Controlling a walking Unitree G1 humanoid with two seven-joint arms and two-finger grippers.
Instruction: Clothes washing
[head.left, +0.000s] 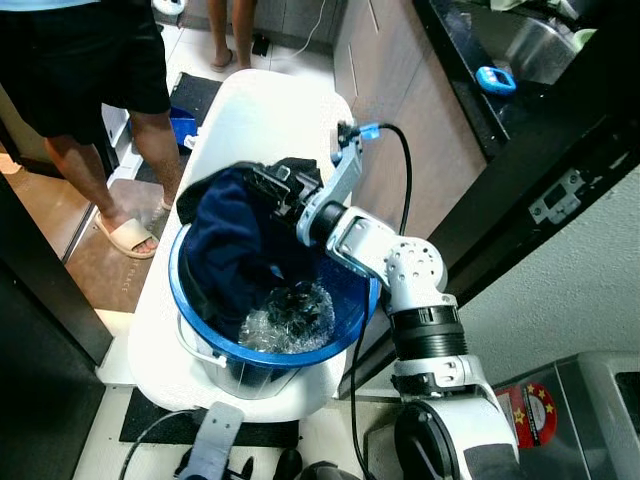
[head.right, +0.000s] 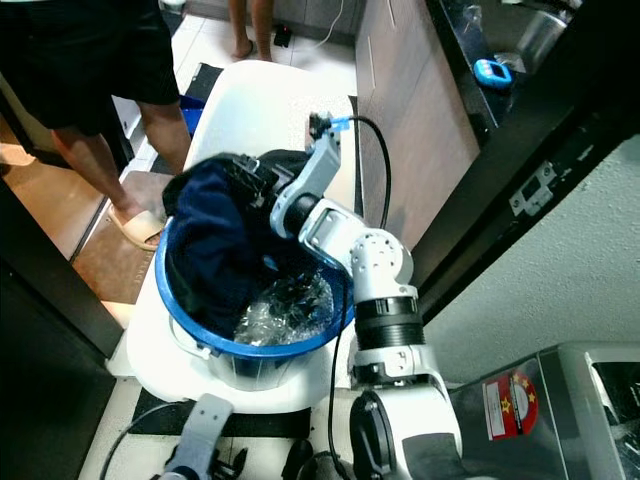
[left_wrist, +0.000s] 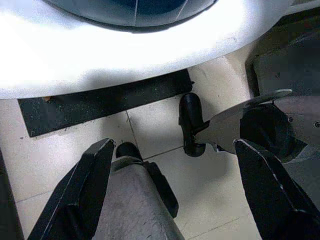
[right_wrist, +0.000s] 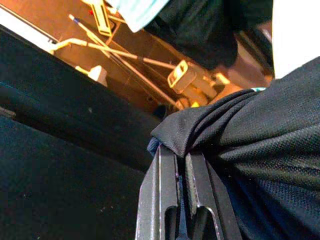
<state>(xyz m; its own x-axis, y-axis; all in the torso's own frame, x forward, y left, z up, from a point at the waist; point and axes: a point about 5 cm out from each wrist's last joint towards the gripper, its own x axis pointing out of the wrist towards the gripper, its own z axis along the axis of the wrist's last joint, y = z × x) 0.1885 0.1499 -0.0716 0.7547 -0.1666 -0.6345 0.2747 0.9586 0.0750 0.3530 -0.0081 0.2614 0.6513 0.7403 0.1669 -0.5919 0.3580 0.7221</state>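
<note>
A blue bucket (head.left: 200, 332) stands on a white top (head.left: 268, 110), with rippling water in it. A dark navy garment (head.left: 232, 245) hangs over the bucket's far left rim and down inside it. My right gripper (head.left: 266, 186) reaches across the bucket from the right and is shut on a bunched fold of that garment (right_wrist: 260, 130); the right wrist view shows the two fingers (right_wrist: 165, 200) pressed together with the cloth pinched at their tips. My left gripper (left_wrist: 175, 145) hangs low beside the white top, open, pointing at the tiled floor.
A person in black shorts and sandals (head.left: 90, 70) stands close at the left of the white top. Another person's legs (head.left: 230, 30) are farther back. A dark counter with a sink (head.left: 500, 50) runs along the right. A black mat (left_wrist: 100, 102) lies on the floor below.
</note>
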